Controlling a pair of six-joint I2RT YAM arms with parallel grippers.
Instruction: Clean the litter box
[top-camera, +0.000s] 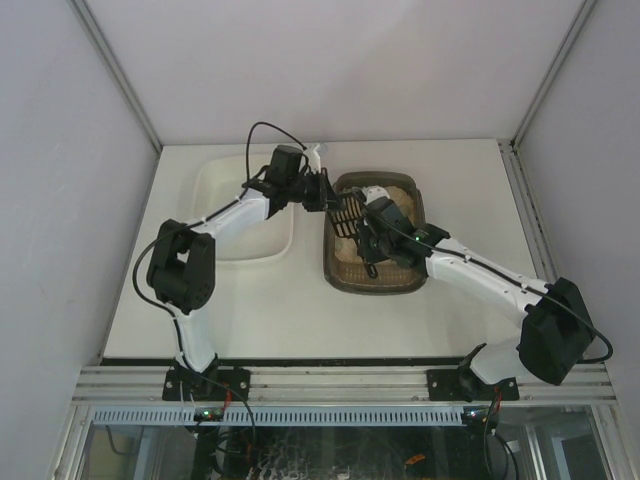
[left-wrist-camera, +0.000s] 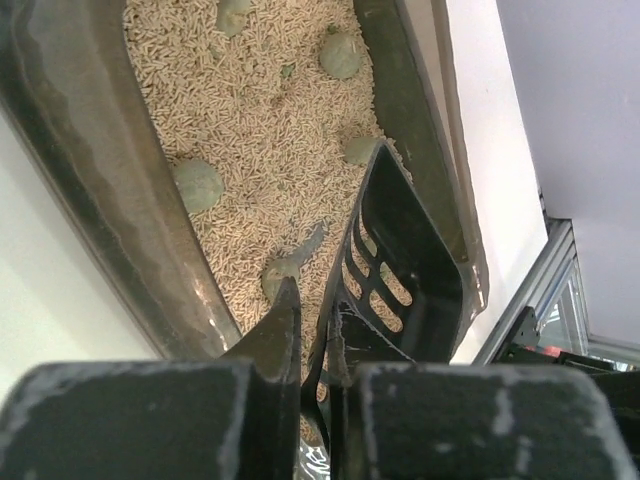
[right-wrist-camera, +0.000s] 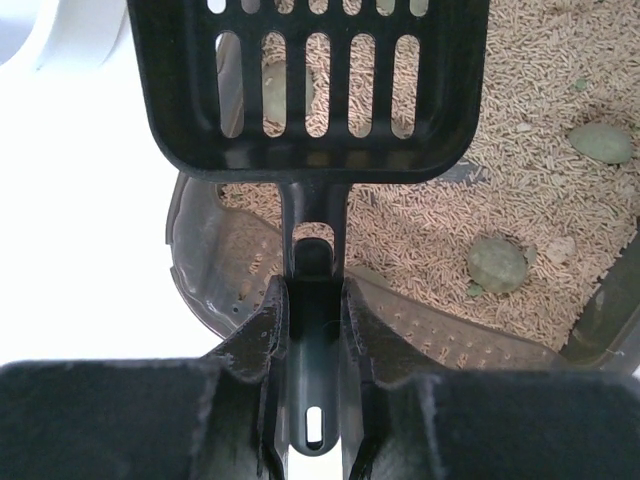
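Observation:
The dark brown litter box with beige pellet litter lies at the table's middle right. A black slotted scoop hangs over its left part. My right gripper is shut on the scoop's handle; the scoop's basket looks empty. My left gripper is shut on the thin side edge of the scoop, over the box's left wall. Several grey-green clumps lie on the litter, such as one clump and another clump. In the top view the left gripper and right gripper are close together.
A white rounded tub stands left of the litter box, beside the left arm; its corner also shows in the right wrist view. White walls close in the table on the far side and both sides.

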